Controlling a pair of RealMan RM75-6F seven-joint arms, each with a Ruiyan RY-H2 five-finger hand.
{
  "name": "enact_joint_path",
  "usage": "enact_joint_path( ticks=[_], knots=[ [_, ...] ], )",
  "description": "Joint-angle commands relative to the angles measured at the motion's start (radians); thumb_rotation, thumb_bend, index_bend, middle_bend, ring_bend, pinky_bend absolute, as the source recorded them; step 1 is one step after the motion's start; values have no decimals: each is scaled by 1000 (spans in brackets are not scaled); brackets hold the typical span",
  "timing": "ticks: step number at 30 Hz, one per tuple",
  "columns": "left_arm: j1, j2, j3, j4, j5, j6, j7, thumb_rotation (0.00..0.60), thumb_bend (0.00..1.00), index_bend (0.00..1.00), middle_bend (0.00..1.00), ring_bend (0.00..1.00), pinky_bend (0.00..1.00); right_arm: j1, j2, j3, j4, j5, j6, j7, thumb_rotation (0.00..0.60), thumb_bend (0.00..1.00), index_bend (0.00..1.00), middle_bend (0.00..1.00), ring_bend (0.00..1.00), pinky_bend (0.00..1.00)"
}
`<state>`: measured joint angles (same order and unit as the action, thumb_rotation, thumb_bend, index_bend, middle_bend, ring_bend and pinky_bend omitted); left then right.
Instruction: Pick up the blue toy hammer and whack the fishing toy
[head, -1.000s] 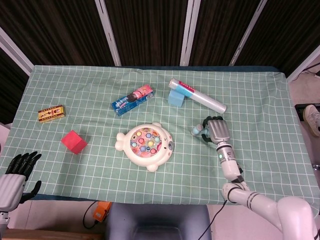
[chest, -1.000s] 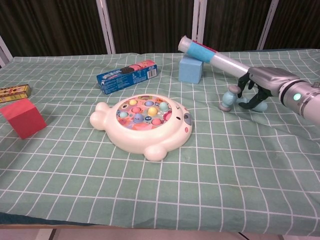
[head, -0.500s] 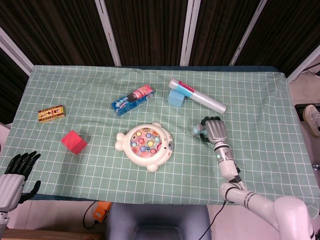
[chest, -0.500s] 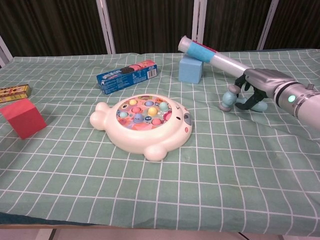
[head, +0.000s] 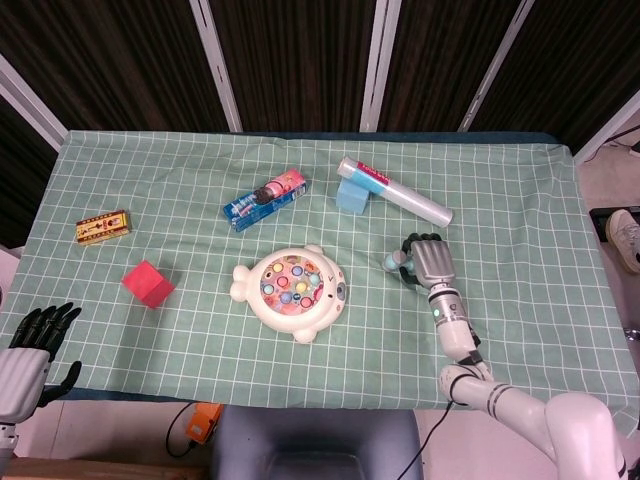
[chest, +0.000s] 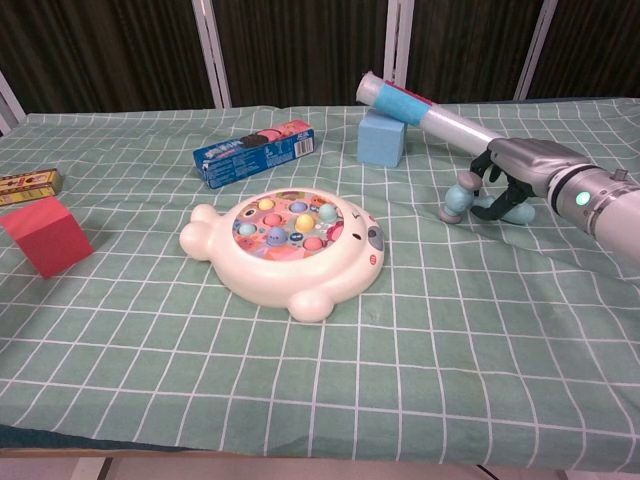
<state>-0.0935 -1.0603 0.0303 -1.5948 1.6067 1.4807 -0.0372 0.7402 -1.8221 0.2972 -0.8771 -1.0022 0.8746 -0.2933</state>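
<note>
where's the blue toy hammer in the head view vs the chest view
Head view: the blue toy hammer sits right of centre, its head poking out left of the right hand, which covers the handle.
Chest view: the hammer is at the right edge of mid-frame, head sticking out left of that hand.
Shared landmark: the fishing toy lies left of the hammer in both views.

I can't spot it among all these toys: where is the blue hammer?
In the chest view the blue hammer is at the right, in the right hand, right of the fishing toy.
</note>
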Motion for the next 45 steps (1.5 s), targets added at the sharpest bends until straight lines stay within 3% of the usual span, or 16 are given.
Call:
enact_joint_path(
  ticks=[1,12,24,32,45],
  knots=[
    [0,0,0,0,0,0,0,600,415,0,56,17,79,0,0,2,0,0,1,1,600,501,644,419,322,360],
    [0,0,2,-1,6,2,-1,600,415,0,56,16,79,0,-3,3,-3,2,7,-13,600,515,691,448,367,433],
    [-1,1,0,1,4,2,-7,600,416,0,56,16,79,3,-20,9,24,0,35,-27,600,563,902,607,624,687],
    [0,1,0,1,3,3,-6,600,415,0,57,15,79,7,-41,18,54,-11,58,-19,600,564,967,688,737,808],
    [0,2,-2,2,1,3,-9,600,415,0,56,15,79,4,-25,69,33,-23,44,145,600,565,1000,749,820,901]
  ],
)
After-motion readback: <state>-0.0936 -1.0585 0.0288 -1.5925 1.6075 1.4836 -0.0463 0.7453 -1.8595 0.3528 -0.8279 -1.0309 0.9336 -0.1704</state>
